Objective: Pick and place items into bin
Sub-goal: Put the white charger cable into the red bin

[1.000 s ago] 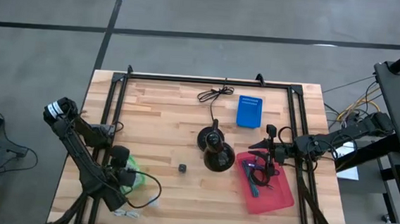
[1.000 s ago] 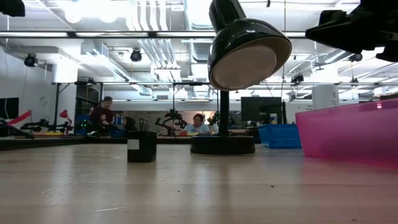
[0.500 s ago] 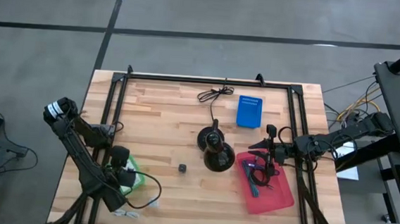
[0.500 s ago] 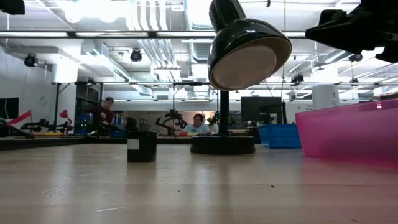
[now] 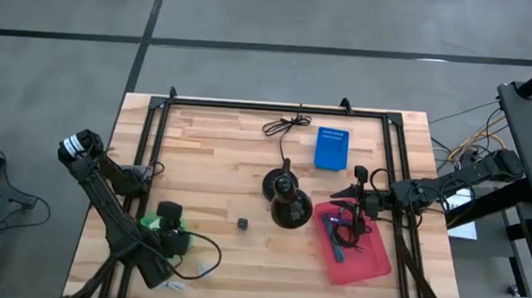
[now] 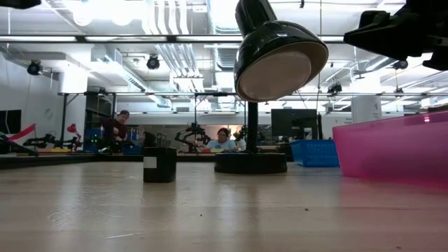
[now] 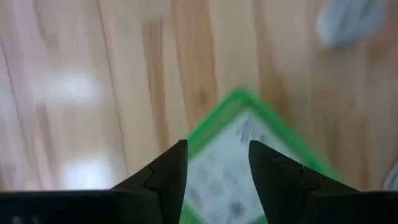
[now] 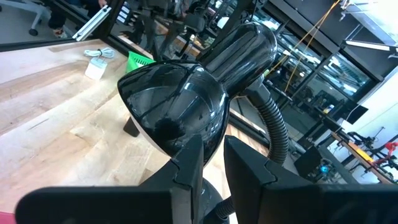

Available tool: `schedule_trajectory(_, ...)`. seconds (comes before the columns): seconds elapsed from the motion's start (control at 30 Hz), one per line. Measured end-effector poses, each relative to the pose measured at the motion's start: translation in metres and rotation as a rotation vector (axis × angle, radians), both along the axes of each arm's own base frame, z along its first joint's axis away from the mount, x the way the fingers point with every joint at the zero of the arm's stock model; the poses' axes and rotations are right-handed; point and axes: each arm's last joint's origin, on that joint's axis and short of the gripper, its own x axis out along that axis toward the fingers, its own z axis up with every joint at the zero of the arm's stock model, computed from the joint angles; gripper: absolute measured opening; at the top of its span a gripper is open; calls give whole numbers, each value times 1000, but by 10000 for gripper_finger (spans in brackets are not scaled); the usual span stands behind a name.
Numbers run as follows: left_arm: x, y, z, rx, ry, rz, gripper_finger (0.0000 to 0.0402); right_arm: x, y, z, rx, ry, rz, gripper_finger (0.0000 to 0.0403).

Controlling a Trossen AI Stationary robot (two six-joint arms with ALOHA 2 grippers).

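Note:
A green basket, white inside (image 7: 249, 168), stands on the wooden table near its front left; a green edge of it (image 5: 151, 223) shows beside my left gripper (image 5: 168, 223). My left gripper (image 7: 217, 146) hangs over the basket, pointing steeply down, open, with a finger over each side of the basket's corner. I cannot tell whether the fingers touch it. A pink bin (image 5: 371, 260) at the right holds pens and a dark cable. My right gripper (image 5: 340, 194) (image 8: 212, 149) waits level over the bin's far end, narrowly open, with nothing between its fingers. A tiny black cube (image 5: 242, 223) (image 6: 159, 164) rests mid-table.
A black lamp (image 5: 287, 203) (image 6: 276, 59) on a round base stands left of the bin, close in front of my right gripper. A blue box (image 5: 332, 147) and a coiled black cable (image 5: 286, 125) lie at the far side. A white adapter with its cord (image 8: 96, 65) lies near the basket.
My left gripper has shifted a little toward the table's right edge and tipped over the basket, so the basket's green now shows on the gripper's left instead of its right. My right arm has kept still.

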Motion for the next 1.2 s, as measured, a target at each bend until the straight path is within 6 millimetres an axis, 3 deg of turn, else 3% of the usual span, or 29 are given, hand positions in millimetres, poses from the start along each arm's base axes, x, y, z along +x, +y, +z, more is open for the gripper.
schedule_trajectory(0.23, 23, -11, 6, -107, -353, 139, 155, 0, 0, 0, 0, 0, 0, 54)
schedule_trajectory(0.4, 32, -19, 9, -261, -385, 179, 155, 0, 0, 0, 0, 1, 0, 54)
schedule_trajectory(0.73, 32, -53, 14, -826, -215, 333, 155, 0, 0, 0, -1, 2, 0, 54)
schedule_trajectory(1.0, 23, -64, -10, -744, -114, 426, 155, 0, 0, -1, -13, 5, 0, 54)
schedule_trajectory(1.2, 20, -69, -30, -697, 73, 475, 155, 0, 0, -1, -13, 6, 0, 54)
